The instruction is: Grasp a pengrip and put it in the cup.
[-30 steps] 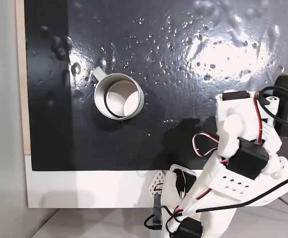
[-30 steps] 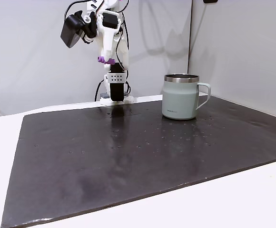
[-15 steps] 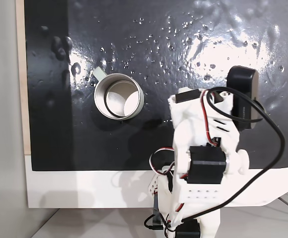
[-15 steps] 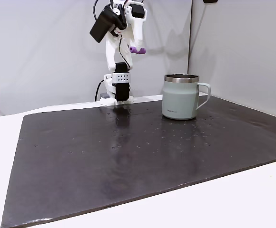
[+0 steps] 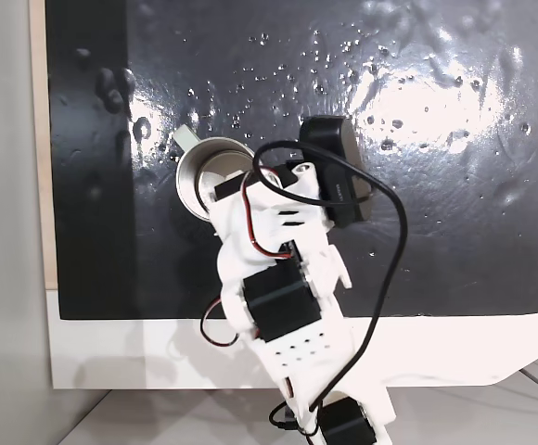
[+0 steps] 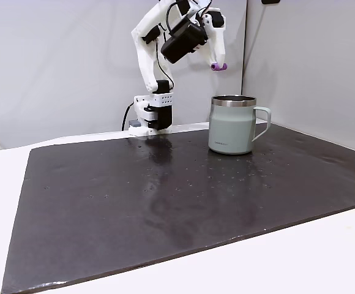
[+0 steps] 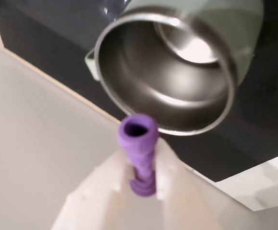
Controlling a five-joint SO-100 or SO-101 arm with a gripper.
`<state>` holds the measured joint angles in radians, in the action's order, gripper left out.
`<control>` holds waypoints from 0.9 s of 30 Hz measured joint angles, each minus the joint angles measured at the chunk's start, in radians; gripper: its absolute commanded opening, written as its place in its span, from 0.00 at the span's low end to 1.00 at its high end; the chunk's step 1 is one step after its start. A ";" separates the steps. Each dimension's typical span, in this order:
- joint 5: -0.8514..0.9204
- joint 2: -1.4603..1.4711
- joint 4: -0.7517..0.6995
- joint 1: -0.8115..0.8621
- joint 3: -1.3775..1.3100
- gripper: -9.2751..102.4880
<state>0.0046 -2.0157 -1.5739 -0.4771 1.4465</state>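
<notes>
pengrip [image 7: 139, 149] in pincer [image 7: 140, 178], just outside cup [image 7: 129, 91] rim

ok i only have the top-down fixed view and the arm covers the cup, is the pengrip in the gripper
observer: yes, in the wrist view the gripper is shut on the purple pengrip, which sticks out past the fingertips.
operator: how high is it over the cup
observer: in the side-on fixed view the pengrip hangs well clear above the cup, about over the left edge of its rim.
</notes>
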 measured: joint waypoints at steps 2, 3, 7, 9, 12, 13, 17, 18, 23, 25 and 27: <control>-0.014 0.005 0.023 -0.038 0.006 0.08; -0.018 0.006 0.032 -0.055 0.009 0.08; -0.026 0.015 0.051 -0.075 0.018 0.08; -0.029 0.015 0.051 -0.066 0.025 0.12; -0.029 0.020 0.048 -0.074 0.025 0.25; -0.029 0.021 0.048 -0.083 0.025 0.28; -0.029 0.021 0.048 -0.091 0.025 0.32; -0.029 0.021 0.048 -0.089 0.025 0.33; -0.029 0.021 0.048 -0.103 0.025 0.33; -0.029 0.021 0.048 -0.103 0.025 0.33; -0.029 0.021 0.048 -0.098 0.025 0.33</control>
<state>-0.0245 -1.9942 -1.5263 -0.5752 1.4711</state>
